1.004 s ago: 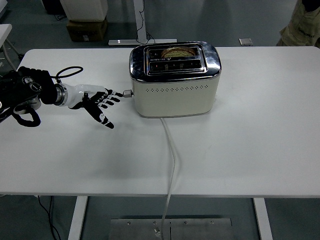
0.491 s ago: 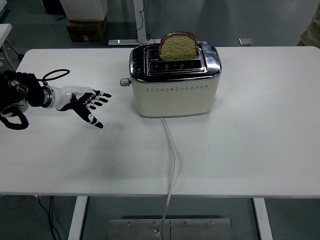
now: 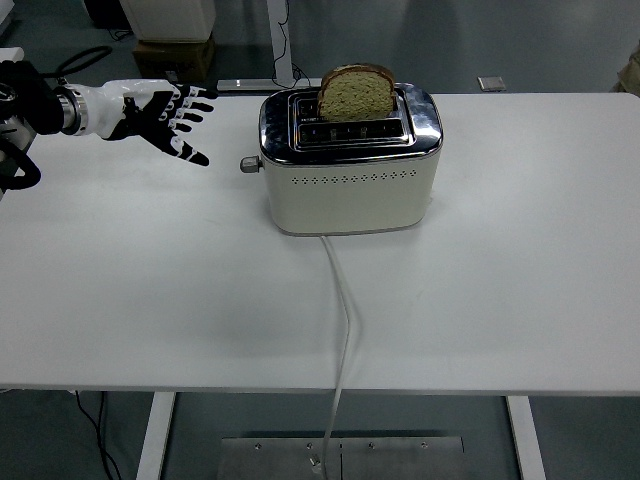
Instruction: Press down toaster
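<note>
1. Biggest thing we've got is the white table [image 3: 480,310], one of them, taking up most of the view. Nearly all of its top is bare, so nothing sits between the hand and the toaster.

2. One cream toaster [image 3: 350,160] with a shiny chrome top stands toward the back of the table, about midway between left and right. We count two slots on top.

3. One white power cord [image 3: 347,310] comes out of the toaster's front face, snakes across the table toward us and drops over the near edge.

4. One slice of bread [image 3: 356,92] is sticking up out of the rear slot, well above the chrome top. The front slot looks empty from here.

5. One cardboard box [image 3: 174,58] sits on the floor behind the table's far left corner, with something white stacked on it.

6. Our left hand [image 3: 160,112] is up near the table's far left edge, well apart from the toaster. Its fingers [image 3: 190,105] are spread wide and pointing right toward the toaster, holding nothing and touching nothing as far as we can see.

7. Smallest bit: one toaster lever [image 3: 249,164], a little round knob poking out of the toaster's left end, sitting high on the side. It's clear of the hand.
</note>
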You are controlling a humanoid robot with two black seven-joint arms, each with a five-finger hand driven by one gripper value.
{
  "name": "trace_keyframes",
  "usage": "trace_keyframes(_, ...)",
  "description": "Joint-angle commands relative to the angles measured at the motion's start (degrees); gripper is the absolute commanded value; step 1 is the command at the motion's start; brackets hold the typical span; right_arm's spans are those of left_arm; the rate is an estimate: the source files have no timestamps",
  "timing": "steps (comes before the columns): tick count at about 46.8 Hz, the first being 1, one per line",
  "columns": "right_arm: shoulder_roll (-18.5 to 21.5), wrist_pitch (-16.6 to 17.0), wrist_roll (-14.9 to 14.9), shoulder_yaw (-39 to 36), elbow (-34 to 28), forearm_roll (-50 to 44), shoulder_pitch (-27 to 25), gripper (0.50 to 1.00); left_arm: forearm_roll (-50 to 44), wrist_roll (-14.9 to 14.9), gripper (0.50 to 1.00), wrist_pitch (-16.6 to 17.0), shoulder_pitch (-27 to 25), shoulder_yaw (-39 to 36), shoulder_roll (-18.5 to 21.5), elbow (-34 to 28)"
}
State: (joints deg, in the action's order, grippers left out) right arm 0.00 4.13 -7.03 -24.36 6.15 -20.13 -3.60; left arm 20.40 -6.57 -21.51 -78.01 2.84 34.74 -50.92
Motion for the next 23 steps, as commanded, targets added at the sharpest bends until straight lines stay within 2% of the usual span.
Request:
trace_keyframes(1, 0.0, 0.0, 0.0, 0.0, 0.0, 0.0, 0.0, 1.000, -0.6, 0.1, 1.000, -0.1, -1.0, 2.5, -2.2, 2.6)
trace_keyframes(11, 0.0, 0.0, 0.0, 0.0, 0.0, 0.0, 0.0, 1.000, -1.2, 0.8, 1.000, 0.0, -1.3, 13.2, -8.1, 13.2)
trace_keyframes(17, 0.0, 0.0, 0.0, 0.0, 0.0, 0.0, 0.0, 1.000, -2.5, 2.7, 1.000, 0.1, -1.1, 18.5, -10.4, 15.3)
trace_keyframes(23, 0.0, 0.0, 0.0, 0.0, 0.0, 0.0, 0.0, 1.000, -10.8, 3.0, 1.000, 0.2, -0.6, 20.7, -10.9, 15.8)
